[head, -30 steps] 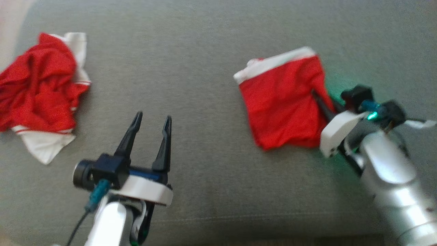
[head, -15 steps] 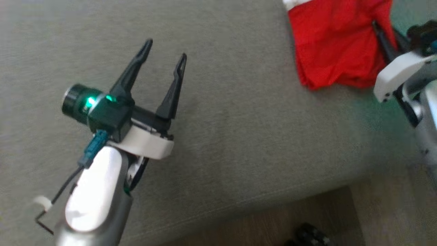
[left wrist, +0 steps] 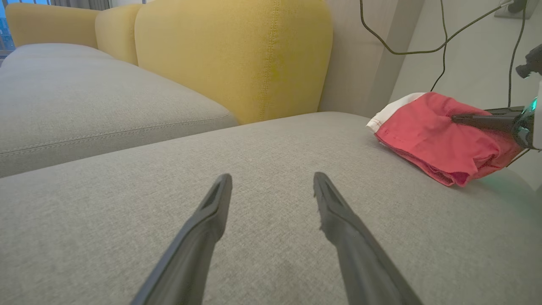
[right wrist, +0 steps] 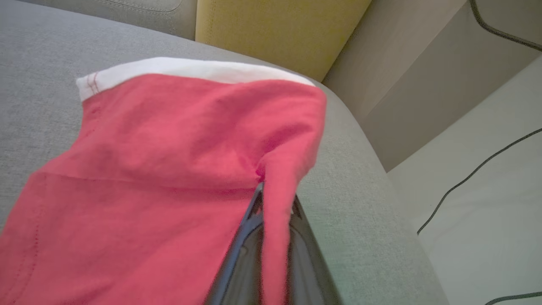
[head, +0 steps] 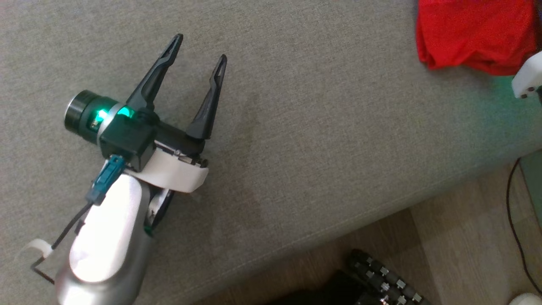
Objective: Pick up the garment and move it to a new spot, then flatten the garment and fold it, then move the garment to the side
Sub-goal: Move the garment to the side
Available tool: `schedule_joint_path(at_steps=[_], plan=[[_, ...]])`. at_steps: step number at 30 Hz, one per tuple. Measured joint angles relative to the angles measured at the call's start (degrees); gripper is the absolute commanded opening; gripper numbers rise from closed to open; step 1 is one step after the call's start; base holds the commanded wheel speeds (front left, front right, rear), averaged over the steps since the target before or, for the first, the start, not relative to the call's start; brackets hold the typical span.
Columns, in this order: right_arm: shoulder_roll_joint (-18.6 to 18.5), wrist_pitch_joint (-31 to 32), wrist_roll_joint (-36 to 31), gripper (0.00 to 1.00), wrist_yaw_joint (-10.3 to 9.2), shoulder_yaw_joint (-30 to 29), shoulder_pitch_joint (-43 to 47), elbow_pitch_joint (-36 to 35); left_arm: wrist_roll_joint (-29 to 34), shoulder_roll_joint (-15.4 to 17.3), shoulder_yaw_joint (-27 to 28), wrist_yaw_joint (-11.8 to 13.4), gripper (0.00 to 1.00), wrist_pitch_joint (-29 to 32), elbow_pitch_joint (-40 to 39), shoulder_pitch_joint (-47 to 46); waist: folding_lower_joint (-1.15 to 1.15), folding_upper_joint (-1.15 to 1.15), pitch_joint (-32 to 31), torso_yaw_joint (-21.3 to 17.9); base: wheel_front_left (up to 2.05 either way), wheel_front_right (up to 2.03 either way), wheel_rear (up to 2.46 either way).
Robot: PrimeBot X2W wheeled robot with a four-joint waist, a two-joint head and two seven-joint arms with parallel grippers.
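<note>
Grey fabric sofa cushion [head: 317, 127] bore, at its right end, a red cloth garment [right wrist: 169, 148] with white trim, likely soft and limp, its edge pinched tight in the right gripper [right wrist: 274, 201]; the left gripper [head: 200, 48] gaped empty.

Your left gripper [head: 201, 51] holds its jaws spread wide, with bare grey cushion [head: 296, 127] showing between them. A green light glows on the camera barrel [head: 84, 116] just behind the jaws, on their left side. Well off to the jaws' right, about level with their tips, the red garment [head: 474, 34] lies bunched on the cushion. A white housing [head: 527, 78] sits just beside it. Behind the jaws, past the cushion's front edge, you see wooden floor [head: 457, 237] and a thin black cable [head: 512, 203].
</note>
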Motion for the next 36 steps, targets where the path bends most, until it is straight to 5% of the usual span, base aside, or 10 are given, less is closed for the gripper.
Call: schedule_joint_path(at_steps=[6,7,8,9,20,36], plan=[[0.81,-0.08,-1.78,0.0,0.0,-2.97,0.03,-1.04,-0.52,0.4,0.35,0.16,1.0,0.0,-0.29,0.07,0.0,0.0,0.3,-0.01,0.0,0.0,0.0],[0.97,-0.1,-2.25,0.06,0.0,-3.45,0.08,-1.32,-0.6,0.38,0.35,0.35,1.0,0.0,-0.4,0.08,-0.01,0.0,0.29,0.08,0.0,0.0,0.0],[1.09,-0.25,-2.78,0.76,0.0,-3.98,0.13,-1.58,-0.62,0.36,0.35,0.35,1.0,-0.01,-0.47,0.08,-0.01,0.0,0.3,0.2,0.0,0.0,0.0],[1.3,-0.24,-3.23,1.0,0.0,-4.78,0.14,-1.69,-0.62,0.34,0.34,0.35,1.0,0.0,-0.49,0.08,0.0,0.0,0.3,0.34,0.0,0.0,0.0],[4.95,0.19,-9.42,1.0,0.0,-10.74,2.48,-7.58,-2.11,-1.85,0.6,0.91,1.0,0.0,-0.38,0.42,-0.01,0.0,-3.52,3.2,0.0,0.0,0.0],[14.19,-2.5,-5.04,1.0,0.0,-1.41,21.92,-23.72,-7.06,-6.09,8.77,5.92,1.0,0.0,-0.42,12.99,-0.01,0.0,-19.16,14.34,0.0,0.0,0.0]])
